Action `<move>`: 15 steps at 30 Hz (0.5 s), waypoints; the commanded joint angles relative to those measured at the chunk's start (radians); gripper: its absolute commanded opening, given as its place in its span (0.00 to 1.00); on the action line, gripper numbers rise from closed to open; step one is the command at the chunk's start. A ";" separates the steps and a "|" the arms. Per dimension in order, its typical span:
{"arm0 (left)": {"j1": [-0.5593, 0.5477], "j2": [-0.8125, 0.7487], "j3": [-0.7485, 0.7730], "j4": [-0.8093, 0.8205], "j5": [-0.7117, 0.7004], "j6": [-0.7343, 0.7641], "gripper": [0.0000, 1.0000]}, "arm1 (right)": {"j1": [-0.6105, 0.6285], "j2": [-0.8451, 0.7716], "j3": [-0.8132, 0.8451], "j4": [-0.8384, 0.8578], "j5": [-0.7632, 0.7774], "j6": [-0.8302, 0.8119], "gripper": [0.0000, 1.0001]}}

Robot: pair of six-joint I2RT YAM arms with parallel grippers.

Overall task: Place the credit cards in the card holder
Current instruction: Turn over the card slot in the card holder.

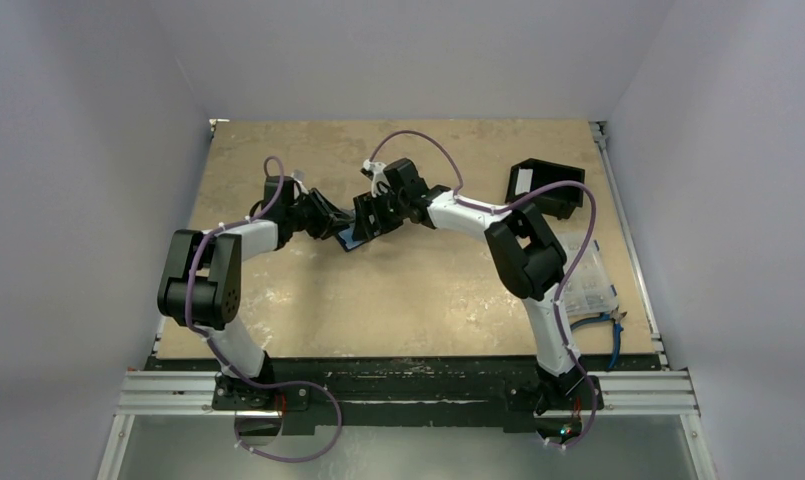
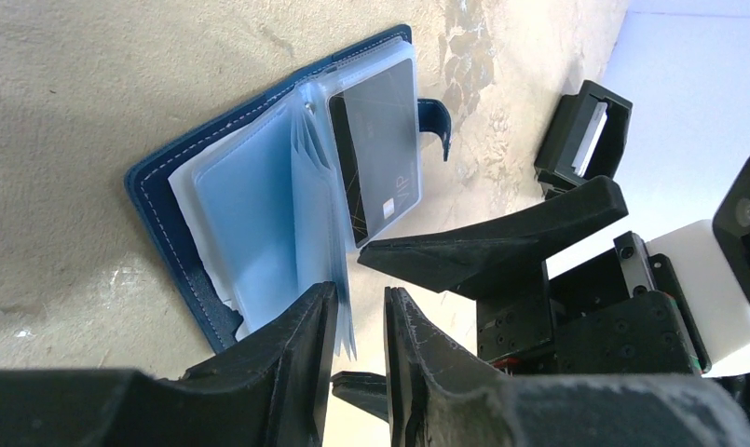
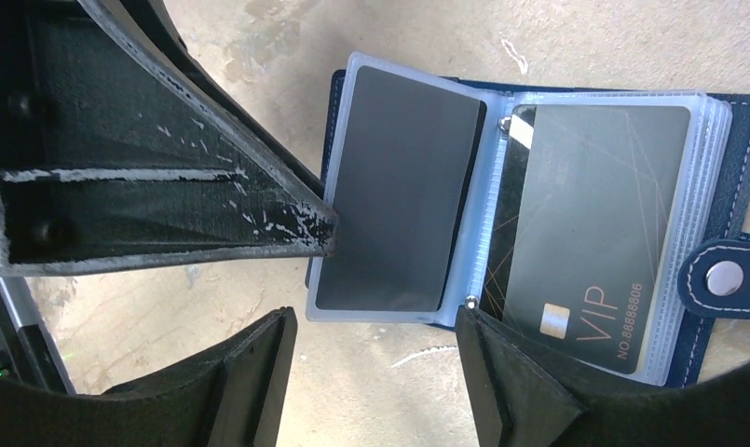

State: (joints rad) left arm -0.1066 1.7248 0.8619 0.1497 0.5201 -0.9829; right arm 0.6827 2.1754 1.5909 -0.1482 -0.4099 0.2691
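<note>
The left arm point(image 1: 243, 240) and right arm point(image 1: 478, 215) bend inward, left gripper point(image 2: 360, 293) fingers narrowly parted, right gripper point(image 1: 370, 218) fingers spread wide.

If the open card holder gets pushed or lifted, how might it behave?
The card holder probably flops: its clear sleeves fan loosely from the spine. Glossy plastic looks slippery, so a pinch may slide. Held above the table, it should tip, not slide.

Mid-table: left gripper point(image 1: 335, 228) and right gripper point(image 1: 371, 222) converge over the open card holder point(image 1: 351, 240); no passage between them. Far right blocked by black box point(image 1: 546, 186) and clear compartment box point(image 1: 586, 277). Table point(image 1: 398, 305) near-centre free.
</note>
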 commanded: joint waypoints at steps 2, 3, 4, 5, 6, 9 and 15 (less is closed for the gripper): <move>-0.007 0.002 0.036 0.032 0.011 0.009 0.29 | 0.008 -0.018 0.048 0.039 0.018 0.020 0.70; -0.007 0.002 0.037 0.031 0.011 0.011 0.29 | 0.007 -0.014 0.056 0.033 0.023 0.021 0.70; -0.007 0.001 0.037 0.028 0.009 0.012 0.29 | 0.008 -0.010 0.058 0.032 0.019 0.021 0.69; -0.007 0.001 0.038 0.025 0.009 0.015 0.29 | 0.007 -0.012 0.059 0.032 0.011 0.022 0.68; -0.007 0.000 0.038 0.023 0.007 0.017 0.29 | 0.007 -0.015 0.055 0.033 0.006 0.024 0.68; -0.007 0.002 0.039 0.019 0.003 0.022 0.29 | 0.006 -0.027 0.046 0.035 0.008 0.028 0.67; -0.007 0.006 0.038 0.020 0.004 0.023 0.29 | 0.006 -0.014 0.058 0.019 0.034 0.038 0.65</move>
State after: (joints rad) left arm -0.1078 1.7287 0.8623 0.1490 0.5198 -0.9764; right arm 0.6861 2.1754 1.6062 -0.1375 -0.4080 0.2955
